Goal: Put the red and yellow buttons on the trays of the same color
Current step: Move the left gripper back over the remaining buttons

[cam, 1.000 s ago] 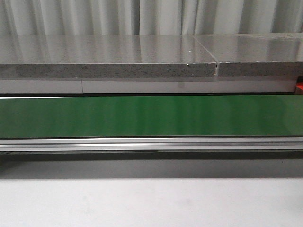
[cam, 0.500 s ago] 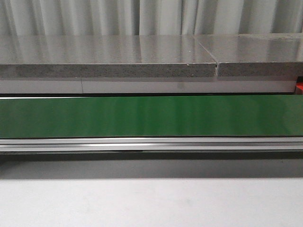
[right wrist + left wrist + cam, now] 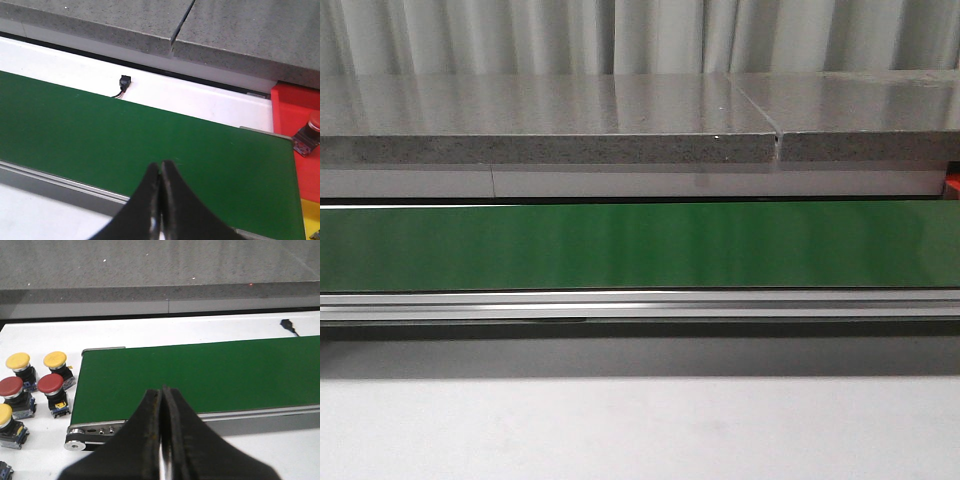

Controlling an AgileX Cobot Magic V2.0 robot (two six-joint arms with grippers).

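Note:
In the left wrist view, several push buttons stand on the white table beside the belt's end: yellow-capped ones (image 3: pixel 55 359) (image 3: pixel 17 361) and red-capped ones (image 3: pixel 50 383) (image 3: pixel 11 386). My left gripper (image 3: pixel 162 390) is shut and empty over the belt's near rail. In the right wrist view, a red tray (image 3: pixel 296 115) lies past the belt's other end with a red button (image 3: pixel 314 121) in it. My right gripper (image 3: pixel 161 165) is shut with nothing in it above the green belt. The edge of a yellow tray is in view below the red tray. The front view shows neither gripper.
A green conveyor belt (image 3: pixel 640 245) with a metal rail runs across the table. A grey stone ledge (image 3: pixel 550 120) rises behind it. A small black connector (image 3: pixel 123 82) with its wire lies on the white surface behind the belt.

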